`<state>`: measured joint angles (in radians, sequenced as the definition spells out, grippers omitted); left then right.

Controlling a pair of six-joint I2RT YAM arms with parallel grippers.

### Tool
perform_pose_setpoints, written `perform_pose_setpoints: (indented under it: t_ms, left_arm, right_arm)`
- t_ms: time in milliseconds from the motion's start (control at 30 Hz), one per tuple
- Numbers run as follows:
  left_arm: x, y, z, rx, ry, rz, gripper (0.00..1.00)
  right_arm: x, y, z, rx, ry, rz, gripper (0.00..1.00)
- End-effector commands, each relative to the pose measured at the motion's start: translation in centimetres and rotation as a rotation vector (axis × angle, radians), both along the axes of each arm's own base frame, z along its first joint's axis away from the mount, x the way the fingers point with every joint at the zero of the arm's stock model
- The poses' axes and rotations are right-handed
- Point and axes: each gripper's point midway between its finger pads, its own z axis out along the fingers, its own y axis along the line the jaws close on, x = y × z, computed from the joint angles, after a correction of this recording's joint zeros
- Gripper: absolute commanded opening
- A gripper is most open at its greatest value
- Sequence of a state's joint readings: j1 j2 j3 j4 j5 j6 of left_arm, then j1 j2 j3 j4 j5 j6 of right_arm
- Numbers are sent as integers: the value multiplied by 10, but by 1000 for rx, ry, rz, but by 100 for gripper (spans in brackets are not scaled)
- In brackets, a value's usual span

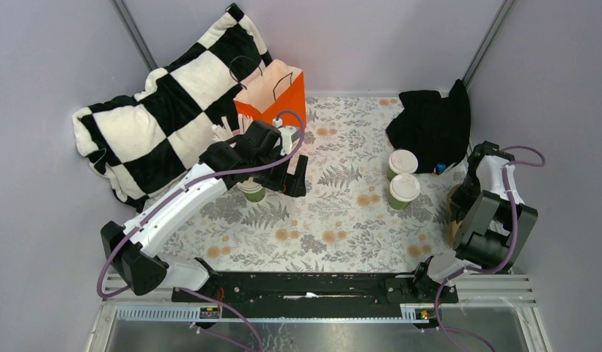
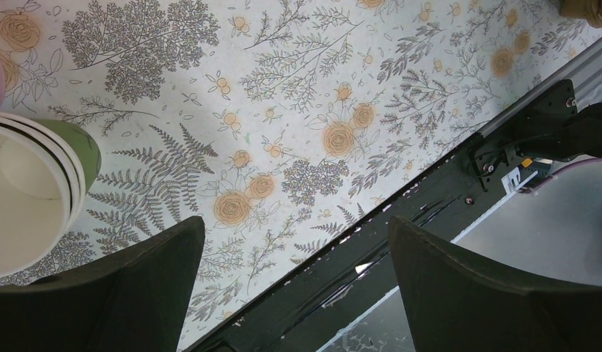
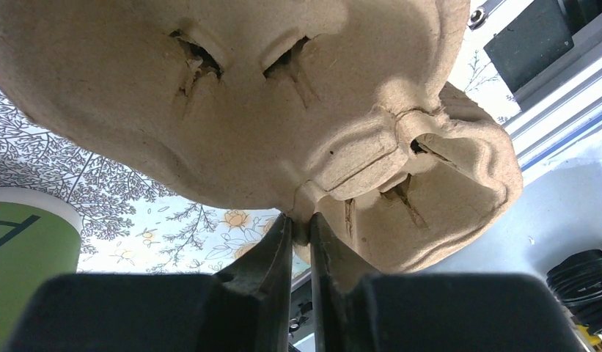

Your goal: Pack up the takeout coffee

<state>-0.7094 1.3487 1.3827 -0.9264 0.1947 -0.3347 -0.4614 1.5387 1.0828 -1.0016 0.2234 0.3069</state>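
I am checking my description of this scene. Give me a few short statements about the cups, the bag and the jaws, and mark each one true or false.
1. The far lidded cup and the near lidded cup both stand on the table, outside the orange bag. True.
2. The right jaws are closed on a lidded cup. False: they pinch the edge of the brown pulp carrier.
3. The left jaws stand wide open and hold nothing. True.
4. The orange bag lies flat at the near edge of the table. False: it stands open at the far side, next to the checkered blanket.
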Motion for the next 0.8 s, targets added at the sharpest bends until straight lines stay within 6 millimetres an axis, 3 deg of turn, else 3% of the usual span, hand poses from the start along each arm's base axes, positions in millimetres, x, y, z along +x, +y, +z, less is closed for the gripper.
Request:
perform_pose_setpoints:
  t_ms: [0, 333, 633, 700, 767]
  left_arm:
    - [2, 1, 15, -38, -59, -9, 99]
    - [2, 3, 14, -31, -64, -8, 99]
    - [4, 4, 14, -19, -70, -5, 99]
    - [3, 4, 14, -20, -70, -5, 99]
    - [4, 5, 14, -18, -71, -5, 99]
  right_arm:
    - [-2, -3, 20, -32, -18, -21, 14]
    - [2, -3, 17, -25, -30, -9, 30]
    - [2, -7, 16, -37, -22, -6, 23]
    - [3, -6, 13, -30, -19, -3, 36]
    - [3, -6, 11, -22, -11, -3, 40]
